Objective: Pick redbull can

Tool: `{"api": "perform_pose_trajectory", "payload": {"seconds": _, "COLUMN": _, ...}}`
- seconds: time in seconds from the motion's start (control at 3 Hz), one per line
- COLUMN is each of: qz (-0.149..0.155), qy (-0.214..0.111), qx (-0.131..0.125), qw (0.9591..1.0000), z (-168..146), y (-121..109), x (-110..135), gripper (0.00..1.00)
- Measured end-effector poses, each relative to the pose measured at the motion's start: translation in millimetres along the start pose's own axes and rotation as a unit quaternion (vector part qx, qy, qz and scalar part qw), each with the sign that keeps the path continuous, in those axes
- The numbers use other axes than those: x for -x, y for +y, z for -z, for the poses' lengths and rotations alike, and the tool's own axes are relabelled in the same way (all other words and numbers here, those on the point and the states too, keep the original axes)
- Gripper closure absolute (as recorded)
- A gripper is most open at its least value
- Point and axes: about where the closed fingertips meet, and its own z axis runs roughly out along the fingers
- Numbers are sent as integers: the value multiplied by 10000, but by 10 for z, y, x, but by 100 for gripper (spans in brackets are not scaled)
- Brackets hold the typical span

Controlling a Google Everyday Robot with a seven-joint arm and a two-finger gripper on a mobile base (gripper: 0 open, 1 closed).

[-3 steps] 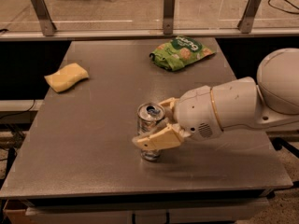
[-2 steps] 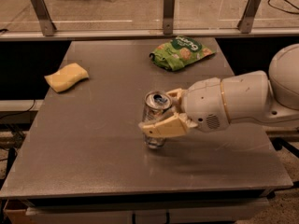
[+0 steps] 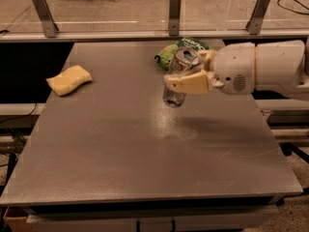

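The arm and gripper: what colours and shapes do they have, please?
The gripper, right of centre above the table, has tan, wedge-shaped jaws. Behind it the arm is a thick white cylinder in rounded segments, with a small dotted patch. No cables or markings show.

Grey table (image 3: 120,168) before glass barrier (image 3: 120,34)
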Motion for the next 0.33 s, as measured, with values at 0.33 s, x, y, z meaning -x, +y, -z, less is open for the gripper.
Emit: {"api": "perform_pose_trajectory", "payload": {"seconds": 0.33, "qz": 75, "qy": -61, "qx": -56, "qw": 9999, "z": 37, "y": -54, "x": 97, "gripper": 100}}
